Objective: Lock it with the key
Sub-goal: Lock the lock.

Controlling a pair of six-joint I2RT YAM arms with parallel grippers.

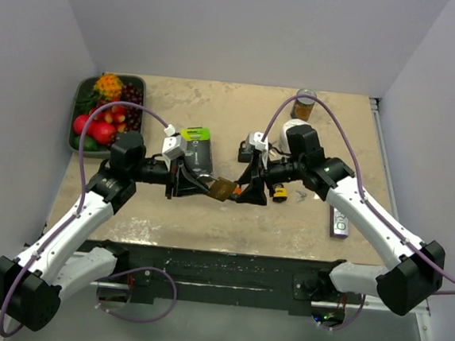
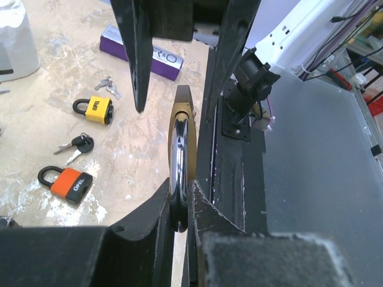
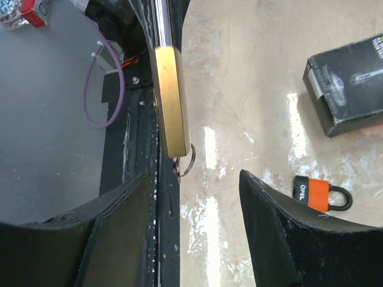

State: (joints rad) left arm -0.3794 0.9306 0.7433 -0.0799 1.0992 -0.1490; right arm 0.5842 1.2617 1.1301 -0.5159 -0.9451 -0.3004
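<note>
While pinching the shackle tight in the left gripper, holds the brass padlock edge-on over mid-table. Straddles its ring end with the right gripper, spread wide, clasping nothing, body hard by one finger. On the table alongside: orange padlock, keys, yellow padlock, purple box, black box.

both arms are the same build, left arm and right arm: white shells on the long links, chunky black housings at the joints. a thin purple cable runs off each one. a small white camera block sits at each wrist. left gripper and right gripper are matte black, with wedge-shaped tapering fingers whose edges are scuffed with pale scratches.
</note>
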